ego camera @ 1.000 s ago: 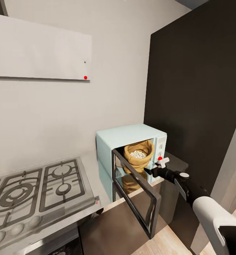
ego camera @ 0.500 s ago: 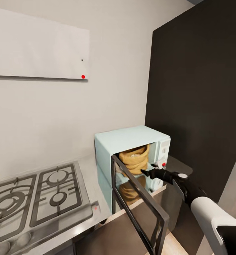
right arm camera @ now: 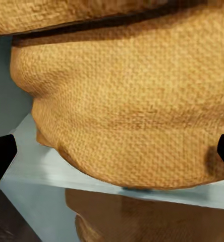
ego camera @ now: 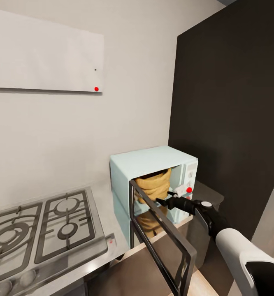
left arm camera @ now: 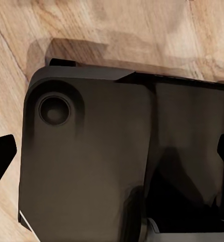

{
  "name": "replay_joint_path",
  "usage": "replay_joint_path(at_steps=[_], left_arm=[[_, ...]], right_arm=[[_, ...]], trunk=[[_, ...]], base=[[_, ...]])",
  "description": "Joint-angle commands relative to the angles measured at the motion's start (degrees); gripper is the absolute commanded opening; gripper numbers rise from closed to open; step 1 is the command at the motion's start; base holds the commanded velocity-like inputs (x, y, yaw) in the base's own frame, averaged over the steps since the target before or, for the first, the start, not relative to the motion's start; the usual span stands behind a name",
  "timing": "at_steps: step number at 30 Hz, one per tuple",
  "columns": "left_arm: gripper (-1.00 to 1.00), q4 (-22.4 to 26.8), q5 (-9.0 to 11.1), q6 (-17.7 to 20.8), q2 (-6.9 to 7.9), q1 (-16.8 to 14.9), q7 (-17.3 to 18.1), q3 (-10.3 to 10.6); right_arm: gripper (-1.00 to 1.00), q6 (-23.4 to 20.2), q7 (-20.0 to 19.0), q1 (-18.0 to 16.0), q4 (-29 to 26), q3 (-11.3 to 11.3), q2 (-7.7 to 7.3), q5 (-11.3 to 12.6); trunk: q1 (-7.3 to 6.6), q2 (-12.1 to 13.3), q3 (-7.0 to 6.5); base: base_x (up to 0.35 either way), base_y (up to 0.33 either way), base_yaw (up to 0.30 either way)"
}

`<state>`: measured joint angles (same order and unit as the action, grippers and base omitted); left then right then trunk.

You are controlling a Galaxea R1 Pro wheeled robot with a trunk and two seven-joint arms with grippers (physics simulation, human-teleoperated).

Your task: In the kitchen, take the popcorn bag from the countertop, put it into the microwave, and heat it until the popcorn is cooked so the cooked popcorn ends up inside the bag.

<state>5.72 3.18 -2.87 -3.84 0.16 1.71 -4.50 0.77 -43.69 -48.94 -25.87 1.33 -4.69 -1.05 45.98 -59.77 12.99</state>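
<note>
Bag: the popcorn bag [ego camera: 155, 188] now sits deeper inside the microwave [ego camera: 151, 164], frame centre.
Right gripper [ego camera: 161, 202]: open, fingertips flanking the sack, ungrasped.
Meaning: placement nearly done; door next.

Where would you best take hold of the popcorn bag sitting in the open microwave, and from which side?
Probably around the bulging middle of the popcorn bag, from the open front of the microwave. The bag stands upright on the microwave floor, and its soft burlap belly lies between the spread fingertips of the right gripper. The low cavity roof likely rules out coming from above.
</note>
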Motion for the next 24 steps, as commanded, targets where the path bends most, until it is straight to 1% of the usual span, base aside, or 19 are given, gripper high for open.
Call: replay_joint_path(at_steps=[1, 5, 10, 17, 19, 20, 22, 24], left_arm=[[1.00, 0.1, 0.3, 0.0, -0.02, 0.0, 0.2, -0.4], [1.00, 0.1, 0.3, 0.0, -0.02, 0.0, 0.1, -0.4], [1.00, 0.1, 0.3, 0.0, -0.01, 0.0, 0.2, -0.4], [1.00, 0.1, 0.3, 0.0, 0.06, 0.0, 0.2, -0.4], [1.00, 0.1, 0.3, 0.0, 0.06, 0.0, 0.2, -0.5], [1.00, 0.1, 0.3, 0.0, 0.06, 0.0, 0.1, -0.4], [1.00, 0.1, 0.3, 0.0, 0.06, 0.0, 0.1, -0.4], [1.00, 0.1, 0.3, 0.0, 0.06, 0.0, 0.1, -0.5]], right_arm=[[1.00, 0.1, -0.1, -0.1, 0.0, 0.1, 0.09, -0.1], [1.00, 0.1, -0.1, 0.0, -0.1, 0.1, 1.03, -0.1], [1.00, 0.1, 0.5, 0.0, -0.1, 0.1, 1.25, -0.1], [1.00, 0.1, 0.5, 0.0, -0.1, 0.1, 1.28, -0.1], [1.00, 0.1, 0.3, 0.0, -0.1, 0.2, 1.45, -0.1], [1.00, 0.1, 0.2, 0.0, -0.1, 0.2, 1.97, -0.1], [1.00, 0.1, 0.0, 0.0, 0.0, 0.3, 3.55, -0.5], [1.00, 0.1, -0.1, 0.0, 0.1, 0.4, 3.81, -0.5]], trunk=[[0.01, 0.0, 0.06], [0.01, 0.0, 0.06], [0.01, 0.0, 0.06], [0.01, 0.0, 0.06], [0.01, 0.0, 0.06], [0.01, 0.0, 0.06], [0.01, 0.0, 0.06], [0.01, 0.0, 0.06]], base=[[0.000, 0.000, 0.000], [0.000, 0.000, 0.000], [0.019, 0.000, 0.000], [0.200, 0.000, 0.000], [0.094, 0.000, 0.000], [0.032, 0.000, 0.000], [0.009, 0.000, 0.000], [0.002, 0.000, 0.000]])
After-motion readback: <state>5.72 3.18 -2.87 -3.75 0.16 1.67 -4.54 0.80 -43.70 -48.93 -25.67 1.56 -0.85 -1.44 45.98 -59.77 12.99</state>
